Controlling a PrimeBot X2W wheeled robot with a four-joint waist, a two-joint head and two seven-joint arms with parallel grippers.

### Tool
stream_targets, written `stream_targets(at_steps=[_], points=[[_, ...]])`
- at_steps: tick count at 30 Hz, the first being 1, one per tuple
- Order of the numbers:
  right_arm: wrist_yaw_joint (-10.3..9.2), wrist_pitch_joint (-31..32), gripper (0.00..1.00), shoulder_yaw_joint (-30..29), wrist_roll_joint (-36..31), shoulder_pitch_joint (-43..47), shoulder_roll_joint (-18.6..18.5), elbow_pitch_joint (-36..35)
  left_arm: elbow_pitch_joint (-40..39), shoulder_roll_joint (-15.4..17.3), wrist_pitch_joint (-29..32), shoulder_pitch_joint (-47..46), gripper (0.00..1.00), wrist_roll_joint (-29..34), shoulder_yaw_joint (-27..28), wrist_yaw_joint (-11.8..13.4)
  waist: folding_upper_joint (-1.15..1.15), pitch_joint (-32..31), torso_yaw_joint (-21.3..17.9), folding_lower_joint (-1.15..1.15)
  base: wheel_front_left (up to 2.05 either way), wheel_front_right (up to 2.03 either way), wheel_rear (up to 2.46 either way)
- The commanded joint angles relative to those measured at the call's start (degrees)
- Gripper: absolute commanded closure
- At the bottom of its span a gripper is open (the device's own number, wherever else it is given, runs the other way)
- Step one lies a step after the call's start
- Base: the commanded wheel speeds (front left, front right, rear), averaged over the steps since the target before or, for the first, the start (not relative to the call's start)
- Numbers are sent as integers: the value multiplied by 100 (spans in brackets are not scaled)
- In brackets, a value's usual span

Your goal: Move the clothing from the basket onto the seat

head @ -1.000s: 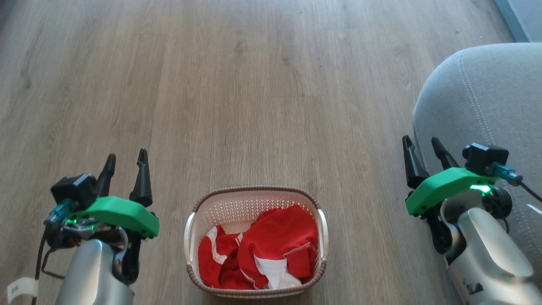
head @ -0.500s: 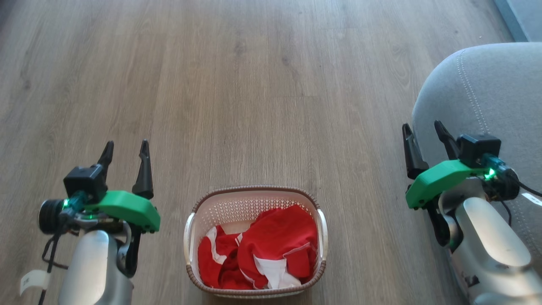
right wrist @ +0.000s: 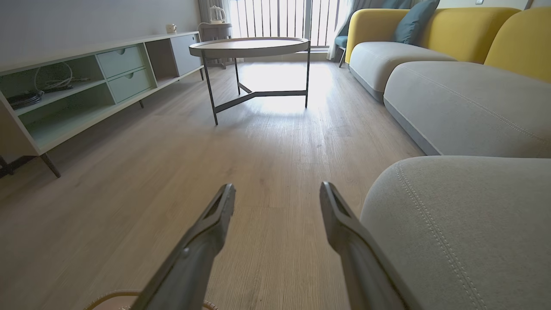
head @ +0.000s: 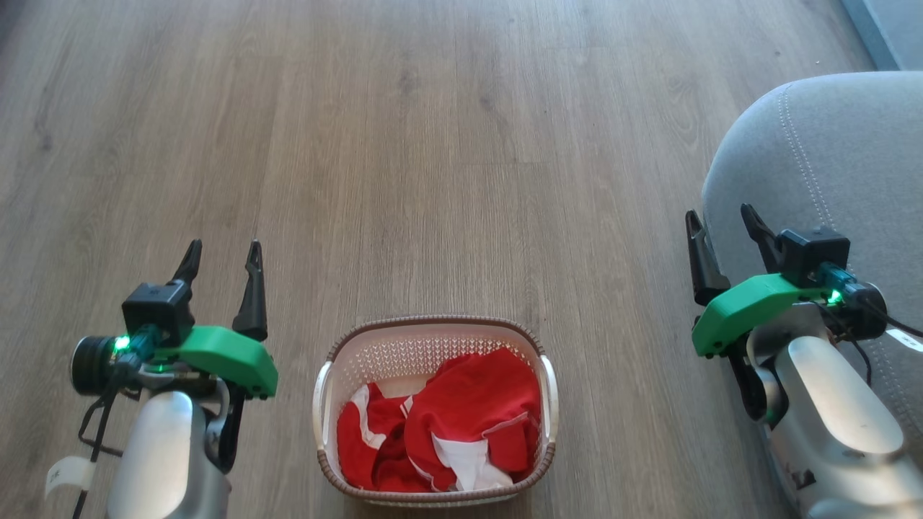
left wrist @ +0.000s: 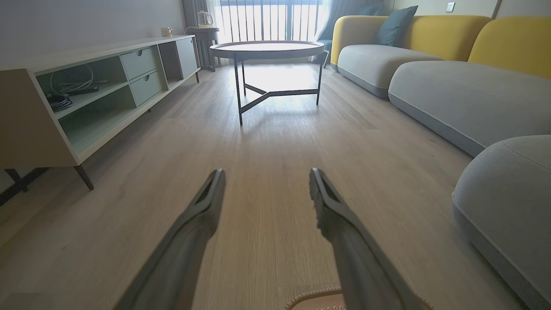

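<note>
Head view shows clothing between left tool and right tool.

The clothing is showing as soft, matt red-and-white cloth, and the basket is looking like smooth cream plastic, perforated in its walls, under a brown woven-look rim. The seat is showing matt grey woven fabric with pale stitching, while the floor is wearing a low-sheen wood grain.
</note>
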Motion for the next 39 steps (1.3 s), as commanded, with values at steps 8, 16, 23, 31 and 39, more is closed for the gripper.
stream_targets(at_steps=[8, 16, 23, 31, 39], points=[[41, -71, 0, -38, -123, -212, -30, -285, -128, 52, -55, -284, 0, -7, 223, -10, 0, -2, 9, 0, 0, 0, 0], [41, -71, 0, -56, -153, -269, 1, -469, -98, 31, -55, -228, 0, -35, 186, -20, 0, 190, -43, 0, 0, 0, 0], [41, -71, 0, -64, -179, -430, 11, -740, -43, 11, -55, -272, 0, -78, 147, -26, 0, 650, -141, 0, 0, 0, 0], [41, -71, 0, -123, -221, -786, -29, -1166, 95, -6, -55, -455, 0, -182, -10, -30, 0, 1557, -291, 0, 0, 0, 0], [41, -71, 0, -192, -299, -1287, -33, -1731, 409, -9, -55, -816, 0, -537, -505, -24, 0, 2631, -475, 0, 0, 0, 0]])
